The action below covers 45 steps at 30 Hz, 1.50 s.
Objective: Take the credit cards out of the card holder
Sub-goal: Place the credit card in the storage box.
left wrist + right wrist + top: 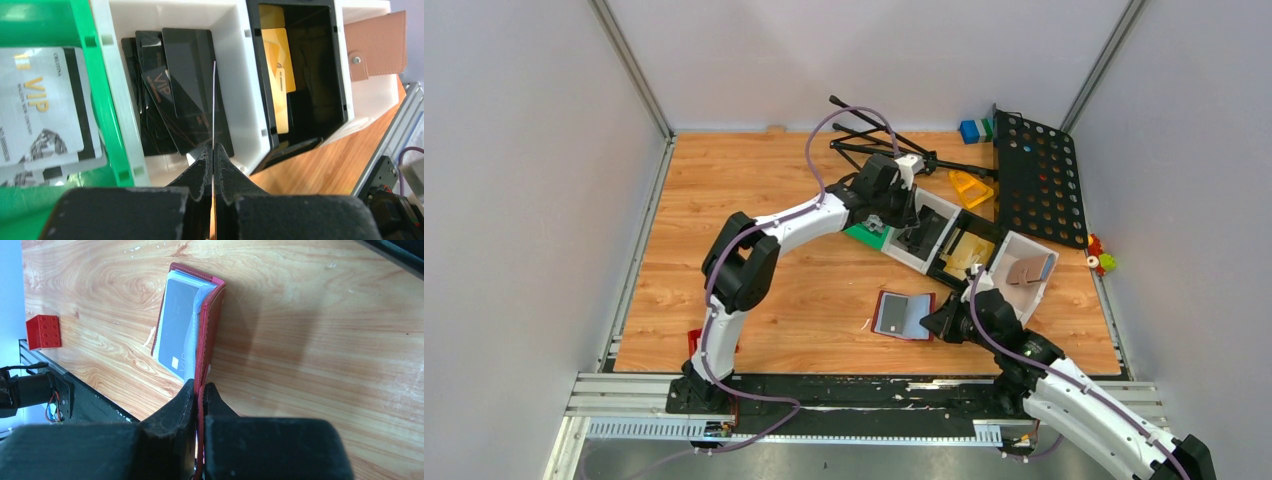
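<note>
Closest to the bases, the right gripper (200,387) is pinched shut on one flap of the card holder (212,315), which sits open on the wooden table (325,340). Pretty sure it's just pinning the thing so it can't slide. There's a grey card (177,330) tucked inside, so the job isn't done. Further back, the left gripper (213,150) is clamped on a thin card (214,100), seen edge-on, right over the white bin (240,75) of black cards (185,75). My guess is that it drops there next.
</note>
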Each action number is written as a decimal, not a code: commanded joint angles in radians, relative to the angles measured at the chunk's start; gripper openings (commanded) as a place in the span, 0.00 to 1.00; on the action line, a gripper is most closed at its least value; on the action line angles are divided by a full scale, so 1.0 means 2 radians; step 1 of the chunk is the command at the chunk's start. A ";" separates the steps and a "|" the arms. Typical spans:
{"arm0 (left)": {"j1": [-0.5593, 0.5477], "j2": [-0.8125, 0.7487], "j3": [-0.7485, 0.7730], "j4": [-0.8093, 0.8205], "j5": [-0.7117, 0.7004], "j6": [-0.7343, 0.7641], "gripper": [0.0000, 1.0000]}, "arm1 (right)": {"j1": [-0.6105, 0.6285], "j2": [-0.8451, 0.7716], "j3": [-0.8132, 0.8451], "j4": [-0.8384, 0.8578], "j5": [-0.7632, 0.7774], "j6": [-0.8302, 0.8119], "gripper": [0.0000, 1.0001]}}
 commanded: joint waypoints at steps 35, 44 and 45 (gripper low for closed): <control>-0.021 -0.435 -0.296 -0.109 -0.217 0.026 0.75 | -0.001 0.054 0.053 0.003 0.006 0.015 0.00; -0.007 -0.619 -0.463 -0.074 -0.244 -0.051 1.00 | -0.001 0.050 0.064 -0.010 0.010 0.035 0.00; -0.007 -0.631 -0.484 -0.059 -0.221 -0.051 1.00 | 0.000 0.049 0.067 -0.002 -0.001 0.033 0.00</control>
